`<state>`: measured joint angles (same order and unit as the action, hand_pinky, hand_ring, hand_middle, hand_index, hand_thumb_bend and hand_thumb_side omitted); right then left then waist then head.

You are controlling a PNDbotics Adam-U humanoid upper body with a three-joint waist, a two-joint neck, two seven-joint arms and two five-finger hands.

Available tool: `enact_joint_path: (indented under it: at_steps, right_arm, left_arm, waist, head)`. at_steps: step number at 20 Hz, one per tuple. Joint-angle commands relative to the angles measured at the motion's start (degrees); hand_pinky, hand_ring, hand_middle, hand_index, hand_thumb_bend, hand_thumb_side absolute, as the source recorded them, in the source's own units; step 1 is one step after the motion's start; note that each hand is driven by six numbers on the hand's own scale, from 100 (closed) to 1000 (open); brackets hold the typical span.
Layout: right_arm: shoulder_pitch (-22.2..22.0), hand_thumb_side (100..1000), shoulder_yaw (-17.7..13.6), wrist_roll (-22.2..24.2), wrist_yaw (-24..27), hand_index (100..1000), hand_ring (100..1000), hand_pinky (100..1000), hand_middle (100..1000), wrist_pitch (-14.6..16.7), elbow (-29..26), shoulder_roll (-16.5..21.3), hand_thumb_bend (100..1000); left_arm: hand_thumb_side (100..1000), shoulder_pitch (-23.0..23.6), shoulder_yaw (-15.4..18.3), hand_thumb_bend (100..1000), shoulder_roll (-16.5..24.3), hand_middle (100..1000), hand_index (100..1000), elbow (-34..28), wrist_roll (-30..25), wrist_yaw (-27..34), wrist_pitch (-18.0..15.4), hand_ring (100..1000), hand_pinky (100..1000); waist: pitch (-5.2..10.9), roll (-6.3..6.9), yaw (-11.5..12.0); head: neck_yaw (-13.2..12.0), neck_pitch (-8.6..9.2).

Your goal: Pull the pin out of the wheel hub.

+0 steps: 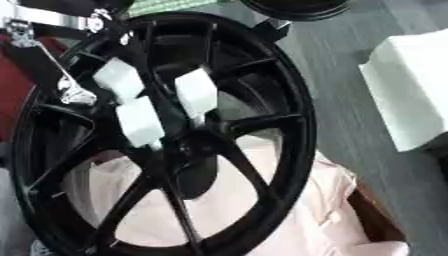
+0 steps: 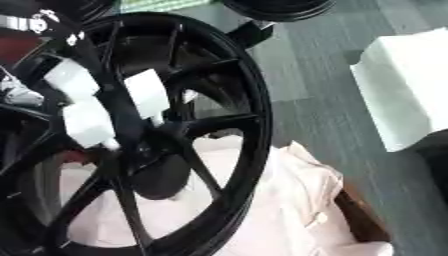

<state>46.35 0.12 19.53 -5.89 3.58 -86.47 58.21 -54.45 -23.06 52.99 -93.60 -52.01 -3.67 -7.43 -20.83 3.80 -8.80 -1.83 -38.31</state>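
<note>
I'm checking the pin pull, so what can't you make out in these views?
1. White blocks by the hub: blurred in both views, unclear which is the pin.
2. Left hand: grip blurred and partly cut off by left edge, right view.
3. Wheel: lower rim cut off by bottom edge.
4. Right hand: in neither view.

Both eyes are looking down from the robot's head, very close to the black wheel (image 1: 166, 135). Both are showing its spokes, the grey floor (image 2: 306, 75) and the white blocks (image 2: 404, 85). The right eye is sitting a little to the side.
</note>
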Motion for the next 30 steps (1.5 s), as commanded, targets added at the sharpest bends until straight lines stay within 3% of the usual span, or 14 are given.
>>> enact_joint_path:
  at_steps: [1,4,9,10,13,17,20,30]
  right_arm:
    - [0.7,498,-1.0,-0.5,0.4,721,749,833,663,0.1,-0.1,1.5,100]
    - [0.5,499,-1.1,-0.5,0.5,720,748,833,662,0.1,-0.1,1.5,100]
    - [0.3,501,-1.2,-0.7,0.6,720,747,834,662,0.2,0.1,1.4,100]
    - [0.3,500,-1.2,-0.8,0.6,721,748,834,662,0.2,0.2,1.3,100]
    - [0.3,500,-1.2,-1.0,0.6,721,747,834,662,0.3,0.2,1.3,100]
    - [0.2,499,-1.3,-1.2,0.6,721,747,834,662,0.3,0.3,1.3,100]
    - [0.1,499,-1.4,-1.4,0.6,720,747,834,661,0.3,0.5,1.2,100]
    - [-0.4,497,-1.8,-2.0,0.8,720,746,834,661,0.5,0.9,1.5,100]
  left_arm:
    - [100,-0.6,0.1,270,1.5,726,785,-0.1,0.0,-1.2,-0.5,791,825]
    - [100,-0.6,0.0,276,1.4,742,799,0.1,0.0,-1.8,-0.5,796,826]
    - [100,-0.5,-0.2,230,1.3,695,765,0.3,0.0,-3.0,-0.7,783,821]
    - [100,-0.6,-0.2,207,1.2,633,718,0.3,0.0,-3.0,-0.7,760,818]
    - [100,-0.6,-0.2,169,1.2,563,653,0.3,0.0,-3.1,-0.7,721,806]
    - [100,-0.8,0.3,100,1.0,400,459,0.6,0.0,-3.0,-0.4,603,738]
    - [100,-1.5,1.9,100,0.6,356,353,1.0,0.0,-2.2,0.6,570,714]
    - [100,-4.4,10.1,100,-0.2,312,290,1.4,6.9,2.9,3.6,538,697]
  waist:
    - [0.94,-0.25,-0.1]
    - [0.91,-0.34,-0.1]
    - [0.91,-0.39,0.1]
    - [0.92,-0.40,0.2]
    - [0.95,-0.42,0.2]
    - [1.03,-0.51,0.2]
    - [1.11,-0.54,0.3]
    - [1.32,-0.77,1.0]
  head:
    - [-0.1,0.73]
    - [-0.2,0.72]
    - [-0.2,0.67]
    - [-0.2,0.67]
    - [-0.3,0.66]
    - [-0.3,0.56]
    - [-0.2,0.54]
    - [0.2,-0.04]
